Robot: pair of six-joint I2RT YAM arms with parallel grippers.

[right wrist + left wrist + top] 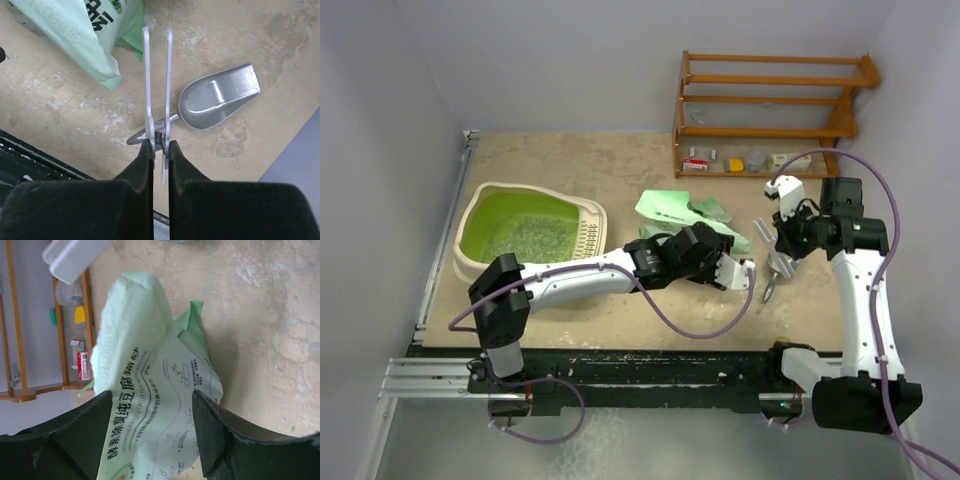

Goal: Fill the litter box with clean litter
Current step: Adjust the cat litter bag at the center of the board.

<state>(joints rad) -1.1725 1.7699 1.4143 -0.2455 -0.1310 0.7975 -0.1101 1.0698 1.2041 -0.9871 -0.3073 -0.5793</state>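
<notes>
Left gripper (150, 400) has its jaws wide apart and holds nothing; in its wrist view the two dark fingers (65, 440) sit on each side of the light green litter bag (145, 370), likely so it can pinch the bag and lift it; I cannot tell if they touch it. Right gripper (160, 150) is squeezed tight on a white spring clip (146, 75); the clip is not on the bag, so I think the bag mouth is free to pour. Under the clip a shiny metal scoop (220, 97) lies on the table (260, 40), open side up, between the bag and the right edge; nothing holds it. The litter box (525, 187) sits by the left edge of the table, apart from the bag in the middle; its slotted grille (588, 235) faces the bag. Some clean litter (535, 238) lies thin on its green floor; it looks like it needs more. A wooden rack (760, 131) stands at the far right corner.
</notes>
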